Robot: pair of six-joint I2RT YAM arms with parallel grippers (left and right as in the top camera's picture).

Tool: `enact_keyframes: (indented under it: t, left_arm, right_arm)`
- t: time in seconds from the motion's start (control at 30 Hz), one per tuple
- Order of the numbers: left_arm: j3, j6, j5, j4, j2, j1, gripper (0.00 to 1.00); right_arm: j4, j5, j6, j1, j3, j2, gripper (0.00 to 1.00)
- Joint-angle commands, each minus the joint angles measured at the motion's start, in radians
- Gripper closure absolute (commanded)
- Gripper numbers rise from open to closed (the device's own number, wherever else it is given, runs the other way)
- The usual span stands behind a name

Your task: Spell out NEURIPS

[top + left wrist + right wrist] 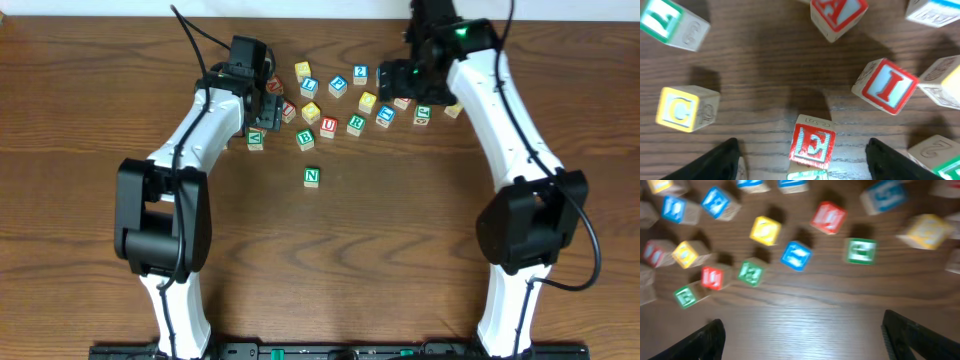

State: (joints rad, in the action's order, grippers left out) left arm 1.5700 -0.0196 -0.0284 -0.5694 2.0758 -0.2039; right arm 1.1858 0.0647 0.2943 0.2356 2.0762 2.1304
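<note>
Left gripper (802, 159) nearest lens, jaws apart, straddling red E cube (812, 145), no contact seen. Right gripper (800, 335) jaws apart too, hovering over blurred cube cluster. Step judged: fetching E, second letter; green N cube (312, 176) sits alone, well apart from cluster. Next move calls for descent, closing on E, setting it just beside N

— How's the light?
— Soft and even from above. The overhead view is bright and sharp, with faint shadows on the table (400, 250).
— And the wrist views?
— Left is slightly soft: the E cube (812, 145) reads clearly, and dark shadows lie just above the cubes (682, 107). Right is badly blurred, letters smeared, pale glare low on the table.
</note>
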Motion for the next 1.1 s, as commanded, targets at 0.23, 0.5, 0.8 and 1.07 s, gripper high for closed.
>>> enact_keyframes:
  t: [0.23, 0.5, 0.8, 1.07]
  left_arm:
    - [0.006, -0.006, 0.003, 0.031, 0.088, 0.003, 0.34]
    - [0.007, -0.005, 0.003, 0.04, 0.095, 0.003, 0.51]
    - [0.007, 0.056, 0.002, 0.051, 0.094, 0.003, 0.65]
    - [0.007, 0.077, 0.002, 0.051, 0.086, 0.003, 0.68]
  right_arm:
    - [0.038, -0.071, -0.019, -0.062, 0.02, -0.06, 0.01]
    - [0.038, -0.074, -0.019, -0.062, 0.02, -0.06, 0.01]
    - [0.037, -0.075, -0.019, -0.062, 0.019, -0.06, 0.01]
    - [0.038, -0.105, -0.019, -0.062, 0.019, -0.06, 0.01]
